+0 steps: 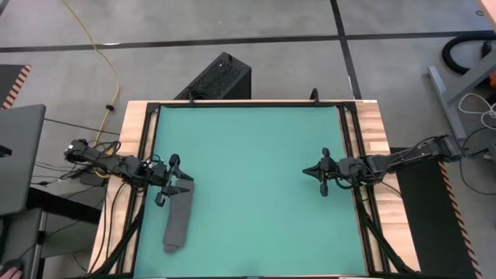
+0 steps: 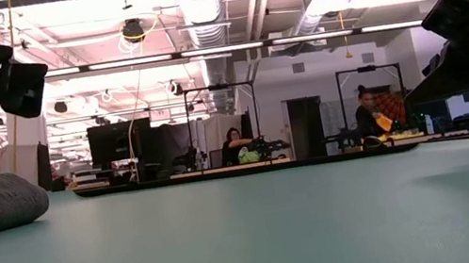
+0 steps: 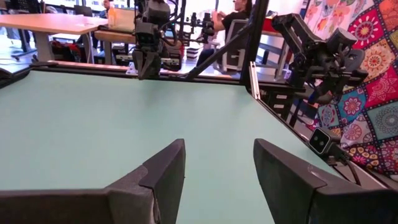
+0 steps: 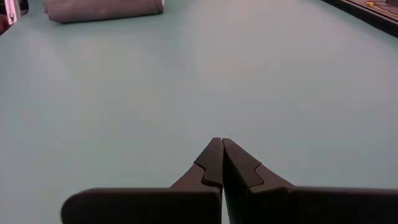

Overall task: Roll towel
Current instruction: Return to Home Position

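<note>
Towel (image 1: 177, 222): dark grey, rolled into a tube, is laid on the teal mat (image 1: 248, 147) at the lower left of the high view.

Left gripper (image 1: 175, 180) is held at the roll's upper end — fingers spread, nothing grasped.

Right gripper (image 1: 314, 170) is held right of the mat's centre — fingers pressed together, empty, well apart from the towel.

the towel (image 1: 177, 221) is a plain dark grey cloth, rolled up into a long, soft tube. it lies flat on the green mat (image 1: 248, 155), close to its left edge, slightly slanted, well off from the middle.
</note>
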